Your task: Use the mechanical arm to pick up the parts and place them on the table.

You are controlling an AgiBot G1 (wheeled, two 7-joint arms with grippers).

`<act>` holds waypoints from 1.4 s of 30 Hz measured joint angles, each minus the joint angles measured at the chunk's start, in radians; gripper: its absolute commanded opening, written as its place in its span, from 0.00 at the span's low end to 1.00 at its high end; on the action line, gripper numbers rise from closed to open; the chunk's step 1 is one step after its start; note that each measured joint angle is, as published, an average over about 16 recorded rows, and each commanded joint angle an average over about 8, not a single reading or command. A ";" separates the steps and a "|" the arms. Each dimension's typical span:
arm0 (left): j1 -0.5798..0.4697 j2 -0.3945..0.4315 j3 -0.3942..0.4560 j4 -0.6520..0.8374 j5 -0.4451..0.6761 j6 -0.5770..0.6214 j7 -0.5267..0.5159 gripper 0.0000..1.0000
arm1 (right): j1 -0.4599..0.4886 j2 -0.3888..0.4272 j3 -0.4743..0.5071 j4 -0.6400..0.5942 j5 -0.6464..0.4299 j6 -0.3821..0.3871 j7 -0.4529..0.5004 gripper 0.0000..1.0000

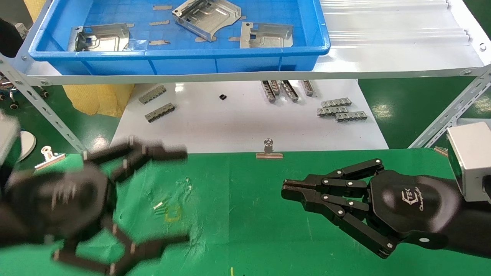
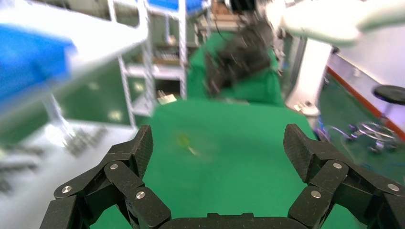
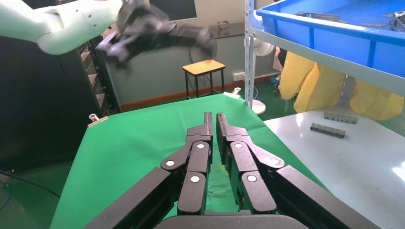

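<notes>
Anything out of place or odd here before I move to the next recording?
One part in the blue tray sits tilted, propped on an edge, unlike the two lying flat. The green table holds no parts. Left gripper hangs open above it, right gripper shut, both empty.

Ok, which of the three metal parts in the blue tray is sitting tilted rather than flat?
The middle part, toward the tray's back: it sits rotated, one edge raised. The left part and right part lie flat and square.

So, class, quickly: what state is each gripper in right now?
Left gripper: open, empty, above the green table.
Right gripper: shut, empty, over the same table.
</notes>
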 measured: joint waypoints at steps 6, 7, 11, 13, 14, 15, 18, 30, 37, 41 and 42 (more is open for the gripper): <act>-0.249 0.124 0.054 0.217 0.133 -0.062 0.009 1.00 | 0.000 0.000 0.000 0.000 0.000 0.000 0.000 0.00; -0.295 0.150 0.065 0.268 0.162 -0.084 0.014 1.00 | 0.000 0.000 0.000 0.000 0.000 0.000 0.000 0.00; -0.468 0.266 0.112 0.491 0.279 -0.199 0.035 1.00 | 0.000 0.000 0.000 0.000 0.000 0.000 0.000 0.00; -0.544 0.327 0.135 0.608 0.335 -0.270 0.047 1.00 | 0.000 0.000 0.000 0.000 0.000 0.000 0.000 0.00; -0.577 0.356 0.145 0.665 0.361 -0.307 0.054 1.00 | 0.000 0.000 0.000 0.000 0.000 0.000 0.000 0.00; -0.608 0.385 0.156 0.721 0.387 -0.345 0.061 1.00 | 0.000 0.000 0.000 0.000 0.000 0.000 0.000 0.00; -0.682 0.466 0.184 0.868 0.453 -0.461 0.078 0.98 | 0.000 0.000 0.000 0.000 0.000 0.000 0.000 0.00; -0.799 0.640 0.254 1.151 0.580 -0.687 0.079 0.00 | 0.000 0.000 0.000 0.000 0.000 0.000 0.000 1.00; -0.807 0.656 0.273 1.166 0.604 -0.699 0.071 0.00 | 0.000 0.000 0.000 0.000 0.000 0.000 0.000 1.00; -0.806 0.658 0.281 1.159 0.614 -0.705 0.074 0.00 | 0.000 0.000 0.000 0.000 0.000 0.000 0.000 1.00; -0.806 0.659 0.283 1.157 0.616 -0.708 0.076 0.00 | 0.000 0.000 0.000 0.000 0.000 0.000 0.000 1.00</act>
